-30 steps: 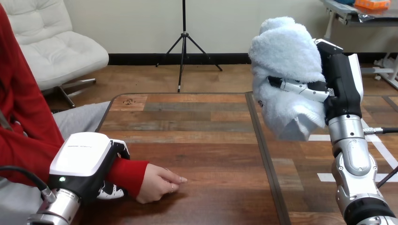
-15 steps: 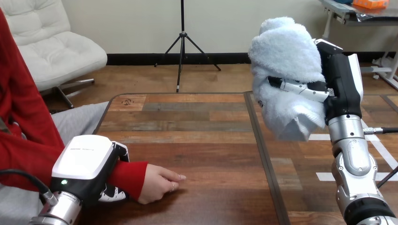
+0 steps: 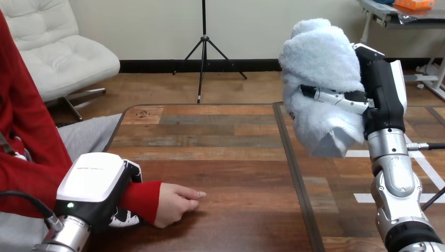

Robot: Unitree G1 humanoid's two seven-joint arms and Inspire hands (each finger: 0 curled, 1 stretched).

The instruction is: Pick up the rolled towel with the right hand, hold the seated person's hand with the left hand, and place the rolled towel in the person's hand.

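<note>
Gripping the rolled towel (image 3: 320, 79) in curled fingers, the right hand (image 3: 380, 89) held it high above the table's (image 3: 231, 157) right side; at the table's near left, the left hand (image 3: 99, 184) clasped the person's wrist (image 3: 141, 197); the person's hand (image 3: 176, 203) lay on the table.

Wooden counter (image 3: 225, 142) of mixed brown planks, dark-rimmed; a dark strip (image 3: 294, 173) crosses it, white tape marks (image 3: 362, 198) to its right.

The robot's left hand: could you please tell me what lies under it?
The person's red-sleeved wrist lies under the left hand, whose fingers curl round it. The person's hand rests on the table beyond. The white shell covers the palm's contact.
</note>
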